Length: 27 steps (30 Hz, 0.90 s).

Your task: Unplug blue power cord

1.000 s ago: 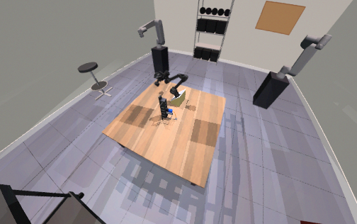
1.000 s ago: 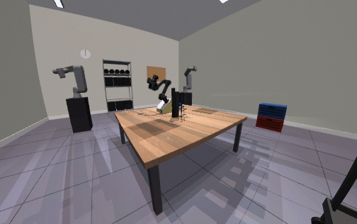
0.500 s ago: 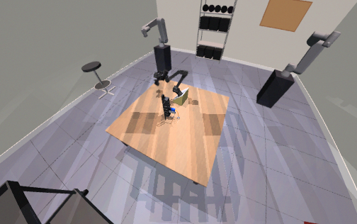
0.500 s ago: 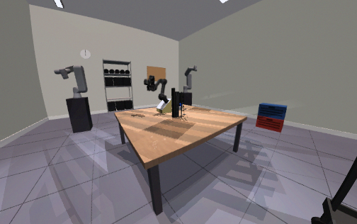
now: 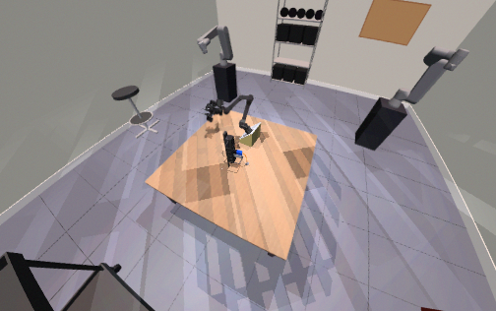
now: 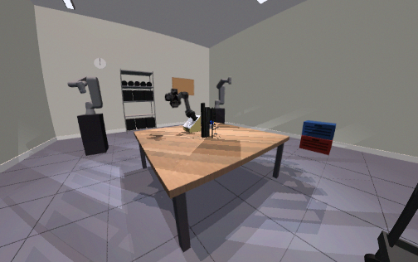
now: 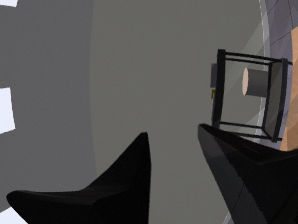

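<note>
The black power strip (image 5: 229, 147) (image 6: 205, 120) stands upright on the table. The blue plug (image 5: 239, 153) (image 6: 211, 123) is right beside the strip, at its right side in the top and exterior views. I cannot tell whether it sits in a socket. Thin cords run around the strip's foot. My gripper (image 5: 209, 117) (image 7: 173, 134) is raised above the table's back left part in the top view, well apart from the strip and plug. In the wrist view its fingers stand partly apart with nothing between them. The strip and the plug are not in the wrist view.
A wedge-shaped block (image 5: 252, 136) (image 6: 193, 125), white and olive, stands by my arm's base, close behind the strip. The wooden table (image 5: 266, 197) (image 6: 187, 166) has open edges. Two grey arms (image 5: 224, 43) (image 5: 425, 81) stand on black pedestals off the table.
</note>
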Tool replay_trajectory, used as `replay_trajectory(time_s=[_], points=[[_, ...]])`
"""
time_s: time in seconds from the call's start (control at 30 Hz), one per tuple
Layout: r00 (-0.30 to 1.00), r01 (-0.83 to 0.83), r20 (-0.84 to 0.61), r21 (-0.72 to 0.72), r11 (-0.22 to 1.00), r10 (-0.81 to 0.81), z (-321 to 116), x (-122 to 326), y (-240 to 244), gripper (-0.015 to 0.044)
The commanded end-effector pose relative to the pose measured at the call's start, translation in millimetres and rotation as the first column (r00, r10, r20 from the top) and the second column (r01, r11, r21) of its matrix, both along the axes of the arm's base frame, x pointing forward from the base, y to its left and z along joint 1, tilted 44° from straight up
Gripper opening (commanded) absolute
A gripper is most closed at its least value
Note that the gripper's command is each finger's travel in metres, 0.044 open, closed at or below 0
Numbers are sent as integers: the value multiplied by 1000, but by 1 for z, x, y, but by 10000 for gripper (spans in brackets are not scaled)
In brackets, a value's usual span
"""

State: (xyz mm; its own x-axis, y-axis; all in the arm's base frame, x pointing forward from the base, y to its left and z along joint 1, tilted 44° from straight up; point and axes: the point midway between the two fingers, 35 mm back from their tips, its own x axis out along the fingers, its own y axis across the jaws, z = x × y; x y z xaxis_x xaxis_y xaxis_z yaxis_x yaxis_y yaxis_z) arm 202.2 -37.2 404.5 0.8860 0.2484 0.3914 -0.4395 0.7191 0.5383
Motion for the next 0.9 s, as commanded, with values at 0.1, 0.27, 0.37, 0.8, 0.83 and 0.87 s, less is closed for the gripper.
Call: replay_trajectory(time_s=[0.1, 0.27, 0.37, 0.8, 0.83, 0.87], points=[[999, 43, -32, 8, 999, -43, -1, 35, -15, 160], [994, 75, -83, -7, 997, -75, -8, 63, -20, 160], [988, 92, -123, -28, 995, -94, -16, 82, -21, 160], [925, 100, -336, -234, 967, -176, -71, 159, 1, 160], [918, 93, -352, -257, 962, -183, -76, 164, 4, 160], [910, 85, -369, -281, 956, -189, -82, 169, 8, 160]])
